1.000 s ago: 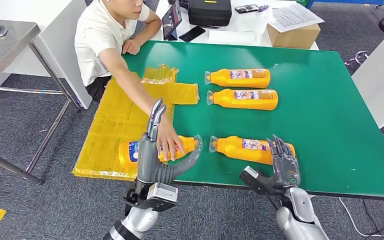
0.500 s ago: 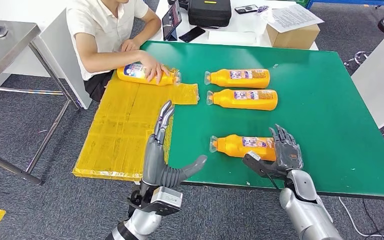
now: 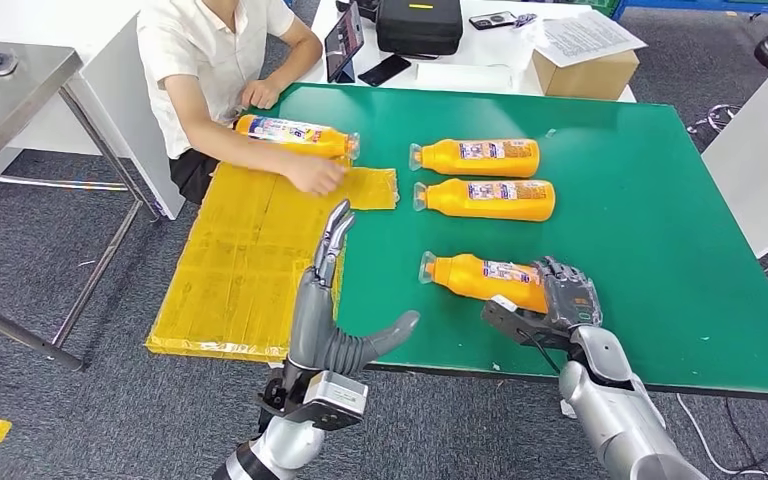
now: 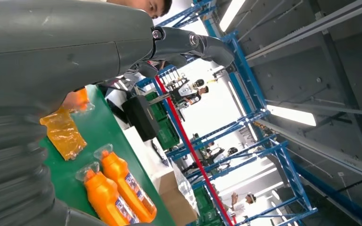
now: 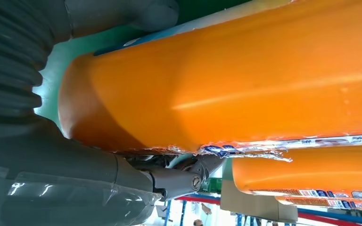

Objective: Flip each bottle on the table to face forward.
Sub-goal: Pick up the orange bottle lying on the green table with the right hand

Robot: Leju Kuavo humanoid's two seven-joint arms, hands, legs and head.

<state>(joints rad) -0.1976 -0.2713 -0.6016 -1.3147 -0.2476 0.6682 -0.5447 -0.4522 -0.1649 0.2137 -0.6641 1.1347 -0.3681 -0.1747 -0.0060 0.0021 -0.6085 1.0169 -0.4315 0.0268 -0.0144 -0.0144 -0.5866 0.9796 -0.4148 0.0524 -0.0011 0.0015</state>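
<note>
My right hand (image 3: 564,300) grips the base end of the nearest orange bottle (image 3: 480,278), which lies on its side on the green surface (image 3: 660,230), cap pointing left. My left hand (image 3: 332,300) hovers open and empty above the surface's near left edge. Two more orange bottles (image 3: 478,156) lie side by side farther back. A person's hand (image 3: 318,175) rests on yellow plastic sheeting (image 3: 240,260), beside a fourth bottle (image 3: 295,135).
</note>
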